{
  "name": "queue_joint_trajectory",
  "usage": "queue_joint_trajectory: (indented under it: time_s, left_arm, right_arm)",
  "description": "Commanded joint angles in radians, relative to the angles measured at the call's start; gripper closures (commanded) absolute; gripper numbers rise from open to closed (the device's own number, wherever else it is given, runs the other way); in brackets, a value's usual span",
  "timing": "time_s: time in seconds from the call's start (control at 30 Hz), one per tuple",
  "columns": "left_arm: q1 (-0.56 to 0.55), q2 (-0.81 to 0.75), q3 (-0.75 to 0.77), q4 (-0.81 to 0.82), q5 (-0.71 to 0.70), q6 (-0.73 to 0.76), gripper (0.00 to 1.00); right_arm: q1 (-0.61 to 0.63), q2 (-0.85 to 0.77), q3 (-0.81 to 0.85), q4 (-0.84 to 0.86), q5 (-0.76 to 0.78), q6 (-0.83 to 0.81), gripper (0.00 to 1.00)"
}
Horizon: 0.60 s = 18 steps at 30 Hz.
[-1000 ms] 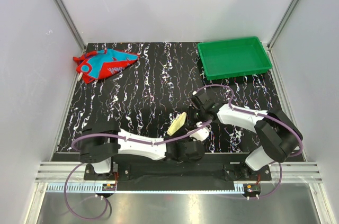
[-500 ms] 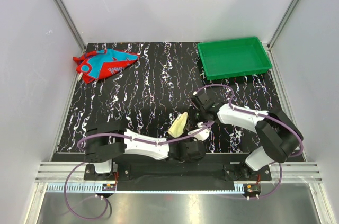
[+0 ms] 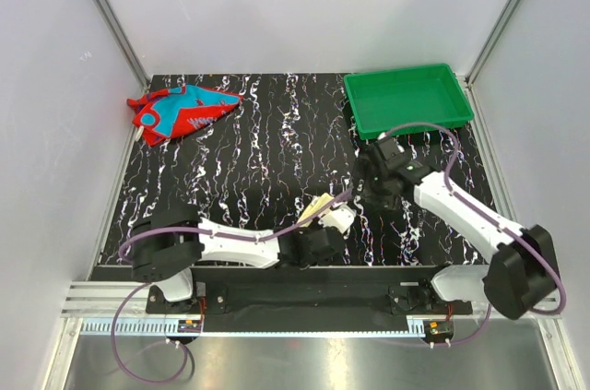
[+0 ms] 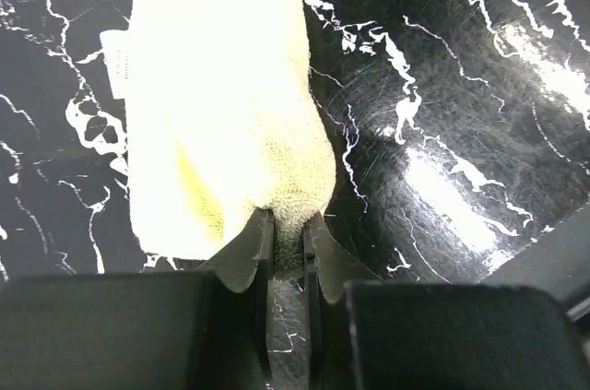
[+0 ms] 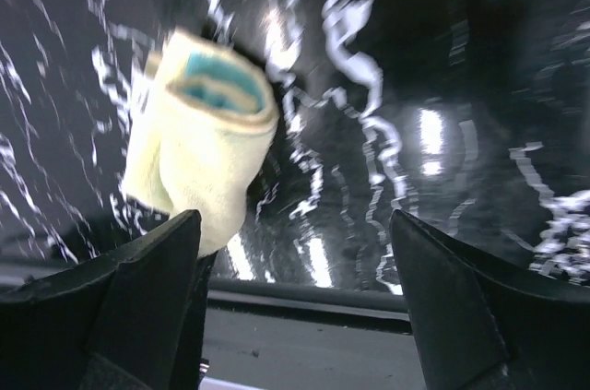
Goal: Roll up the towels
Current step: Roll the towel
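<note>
Here the left gripper (image 4: 284, 224) pinches the near end of the yellow towel (image 4: 221, 86), front-centre on the table (image 3: 258, 159), its long axis pointing straight ahead; the right gripper (image 5: 293, 219), seemingly near it, gapes empty.

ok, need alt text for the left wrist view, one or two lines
The left gripper is shut on the near end of a bundled pale yellow towel, which stretches away from the camera over the black, white-veined table. A small white tag shows at the towel's left edge.
</note>
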Motion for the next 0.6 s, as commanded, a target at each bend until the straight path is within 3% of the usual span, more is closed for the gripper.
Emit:
queue_joint_trajectory:
  time_s: [0.0, 0.13, 0.3, 0.57]
  left_arm:
    - [0.03, -0.041, -0.045, 0.031, 0.145, -0.039, 0.98]
    - [0.134, -0.136, -0.114, 0.143, 0.341, -0.098, 0.98]
    - [0.283, -0.266, -0.23, 0.289, 0.559, -0.199, 0.98]
    - [0.581, -0.265, -0.342, 0.45, 0.918, -0.356, 1.0]
  right_arm:
    - [-0.052, -0.099, 0.046, -0.108, 0.116, -0.033, 0.1]
    - [-0.067, -0.246, -0.003, -0.04, 0.107, -0.007, 0.12]
    - [-0.065, -0.402, -0.101, 0.1, -0.051, 0.002, 0.14]
    - [-0.065, -0.374, -0.227, 0.283, -0.217, 0.056, 0.16]
